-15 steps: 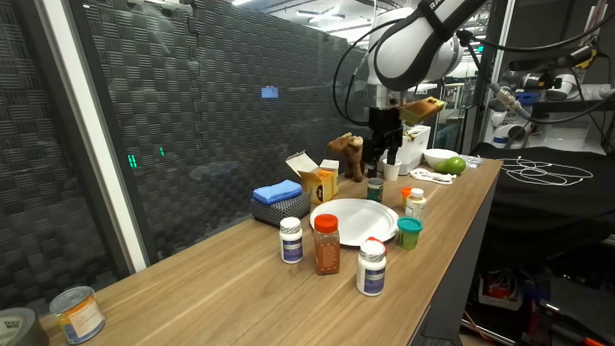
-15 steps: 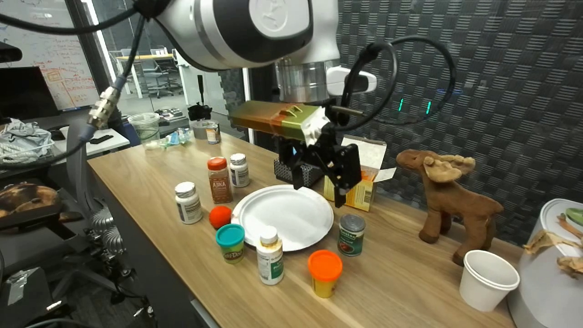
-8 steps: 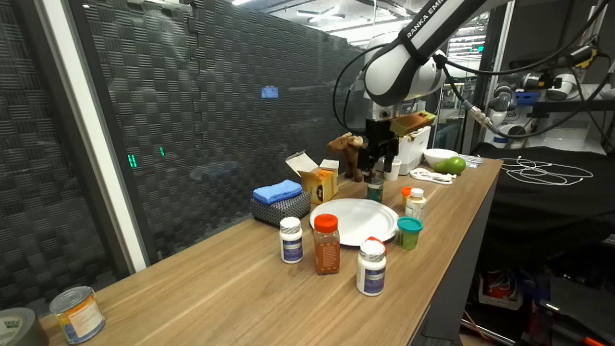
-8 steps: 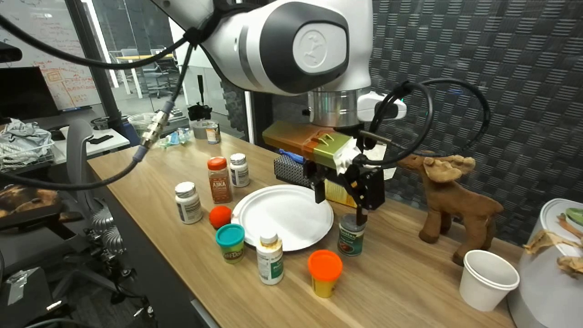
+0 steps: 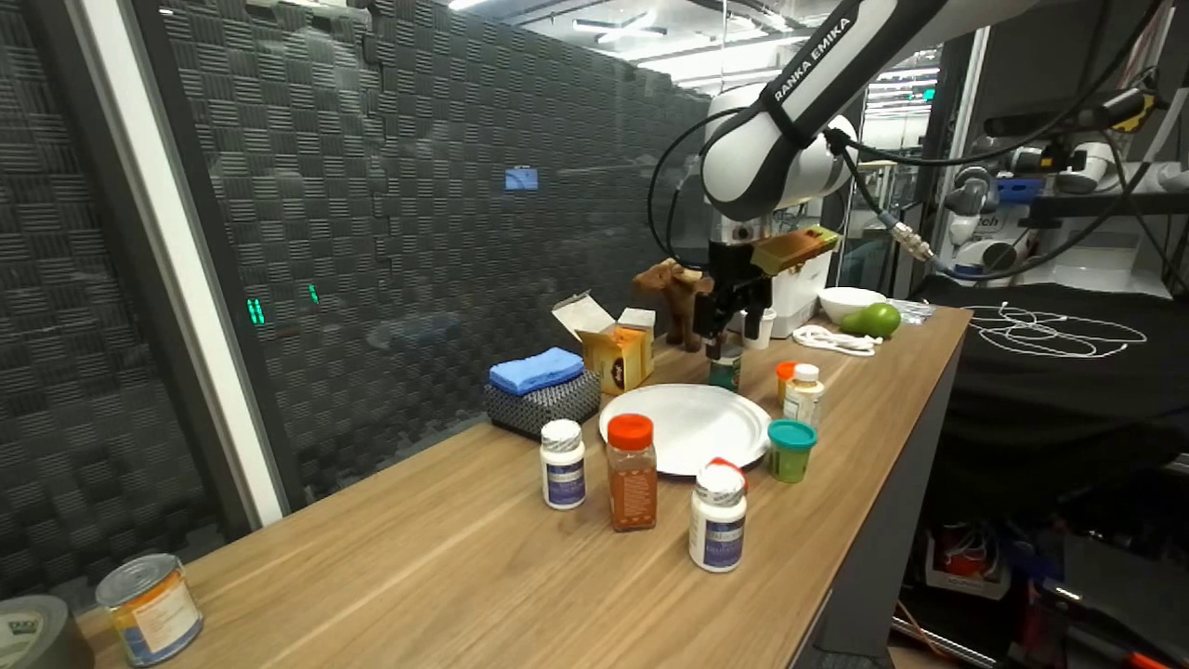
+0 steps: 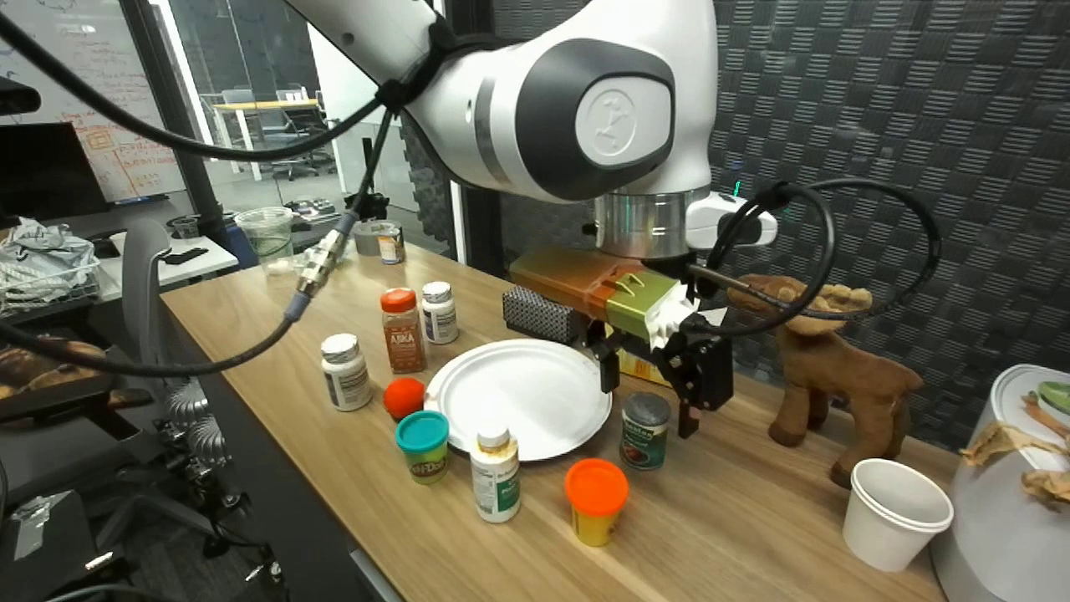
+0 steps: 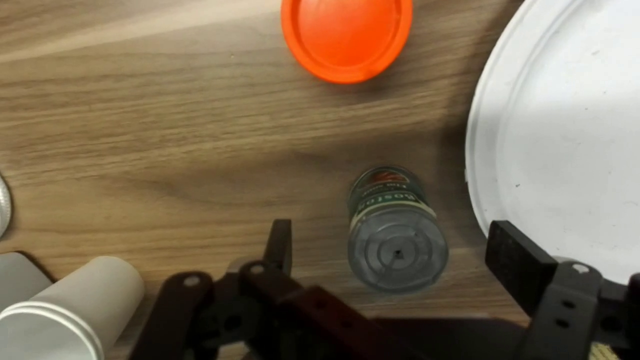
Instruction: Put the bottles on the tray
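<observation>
Two white bottles (image 5: 563, 469) (image 6: 346, 374) with purple labels and a red-capped spice bottle (image 6: 404, 334) stand upright on the table beside the tray, a round white plate (image 6: 522, 401). A white bottle (image 6: 496, 481) with a green label is on another side of the plate. Nothing lies on the tray. My gripper (image 6: 649, 401) points down, its jaws wide apart, above a green-labelled tin can (image 6: 644, 439). In the wrist view the can's grey top shows between the fingers (image 7: 520, 265), touching neither of them.
Around the plate are a teal-lidded tub (image 6: 423, 443), an orange-lidded tub (image 6: 596, 502) and a red ball (image 6: 405, 398). A yellow carton (image 5: 624, 358), a dark box (image 5: 548, 409) under a blue cloth, a toy moose (image 6: 823, 359) and paper cups (image 6: 894, 518) stand further along.
My gripper has come down and shifted toward the can, moving right in an exterior view. Its jaws have stayed open. Bottles, tray and can have kept their places.
</observation>
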Available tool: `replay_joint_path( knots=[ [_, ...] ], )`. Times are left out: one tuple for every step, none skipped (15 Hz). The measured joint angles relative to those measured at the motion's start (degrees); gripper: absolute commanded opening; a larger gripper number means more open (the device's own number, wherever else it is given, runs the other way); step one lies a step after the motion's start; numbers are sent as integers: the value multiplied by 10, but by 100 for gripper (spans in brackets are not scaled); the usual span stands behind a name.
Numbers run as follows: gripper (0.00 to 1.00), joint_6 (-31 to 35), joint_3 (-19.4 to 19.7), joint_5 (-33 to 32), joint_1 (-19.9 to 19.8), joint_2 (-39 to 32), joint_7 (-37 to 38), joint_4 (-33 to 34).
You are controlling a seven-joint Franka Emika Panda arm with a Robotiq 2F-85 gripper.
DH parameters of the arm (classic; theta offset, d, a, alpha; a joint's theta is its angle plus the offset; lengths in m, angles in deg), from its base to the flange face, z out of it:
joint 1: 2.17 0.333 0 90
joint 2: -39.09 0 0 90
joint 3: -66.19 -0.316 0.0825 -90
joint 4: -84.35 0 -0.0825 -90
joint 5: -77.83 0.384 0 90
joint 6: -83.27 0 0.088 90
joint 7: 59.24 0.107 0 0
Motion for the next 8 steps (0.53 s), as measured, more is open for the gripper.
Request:
replay_joint_path(
  knots=[
    [82,0,0,3,0,-4,0,3],
    [74,0,0,8,-1,-9,0,5],
    [70,0,-1,10,-1,-13,0,8],
    [63,1,-2,11,0,-17,0,10],
    [55,4,-2,12,0,-20,0,11],
    [45,7,-3,12,0,-22,0,11],
    [38,9,-2,13,0,-22,0,11],
    [30,13,-2,13,0,-22,1,11]
  ],
)
